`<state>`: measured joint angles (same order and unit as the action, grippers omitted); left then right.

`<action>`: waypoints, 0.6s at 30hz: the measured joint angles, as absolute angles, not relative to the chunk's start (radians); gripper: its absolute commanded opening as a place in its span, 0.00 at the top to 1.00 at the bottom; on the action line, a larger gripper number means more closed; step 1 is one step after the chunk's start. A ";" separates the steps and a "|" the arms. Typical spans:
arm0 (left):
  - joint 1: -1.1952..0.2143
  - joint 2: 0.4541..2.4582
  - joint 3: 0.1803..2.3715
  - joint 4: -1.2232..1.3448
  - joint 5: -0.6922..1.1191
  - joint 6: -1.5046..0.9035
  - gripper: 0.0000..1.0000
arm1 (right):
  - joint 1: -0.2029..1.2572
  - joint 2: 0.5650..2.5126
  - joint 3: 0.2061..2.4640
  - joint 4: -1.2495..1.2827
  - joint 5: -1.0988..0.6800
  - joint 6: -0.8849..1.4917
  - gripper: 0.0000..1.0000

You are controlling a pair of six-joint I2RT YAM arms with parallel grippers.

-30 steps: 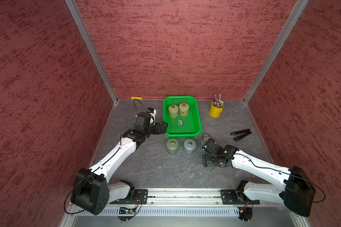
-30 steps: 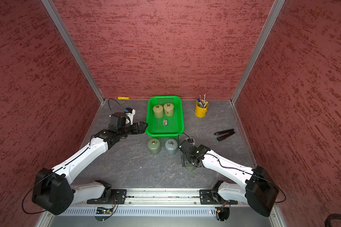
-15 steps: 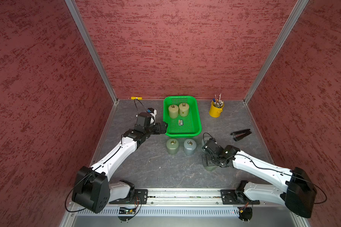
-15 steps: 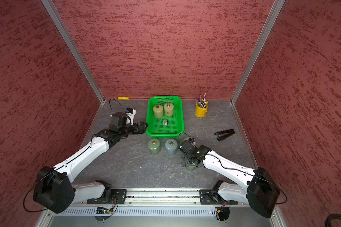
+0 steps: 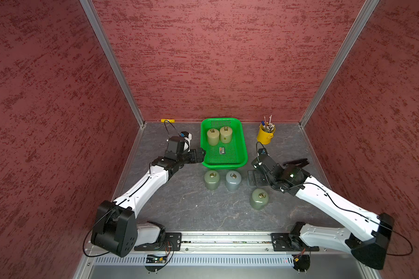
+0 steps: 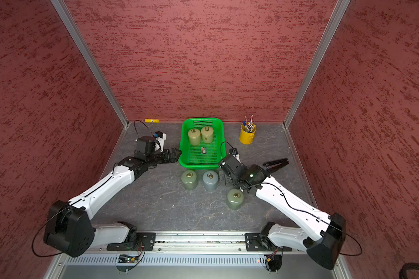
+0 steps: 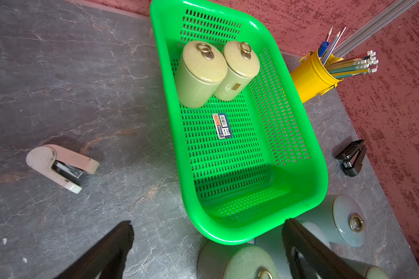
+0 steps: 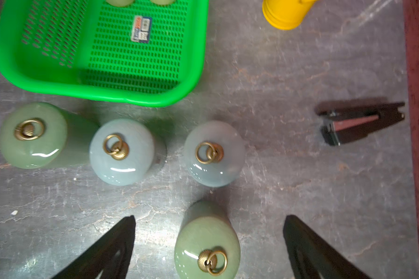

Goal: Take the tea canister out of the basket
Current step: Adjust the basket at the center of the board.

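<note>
The tea canister stands upright against a twin canister at the far end of the green basket. A label sits on the mesh floor nearer me. My left jaws are spread wide and hold nothing, just beside the basket's left wall; I can't quite tell if they touch it. Four other canisters stand on the counter. My right jaws gape wide near the green canister, gripping nothing.

Walls: rough dark-red panels on three sides.
Corner posts: slim silver metal.
Floor: grey marbled slab, pale veins.
Front rail: silver metal.
Light: even, soft.
</note>
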<state>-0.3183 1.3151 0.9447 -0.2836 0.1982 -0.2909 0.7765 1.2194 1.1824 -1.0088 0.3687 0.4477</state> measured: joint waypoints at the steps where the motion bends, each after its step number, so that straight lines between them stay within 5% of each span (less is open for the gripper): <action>1: -0.316 1.319 0.949 -0.283 0.202 -0.291 0.00 | 0.758 1.257 1.222 -1.000 0.343 0.403 0.01; 18: -0.303 1.322 0.949 -0.284 0.209 -0.291 0.00 | 0.505 1.988 1.923 -0.840 -0.086 -0.134 0.01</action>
<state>-0.3027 1.3220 0.9489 -0.2836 0.2092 -0.2909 0.5049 1.9881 1.9228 -0.8398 -0.0856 -0.1337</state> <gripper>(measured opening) 0.996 0.987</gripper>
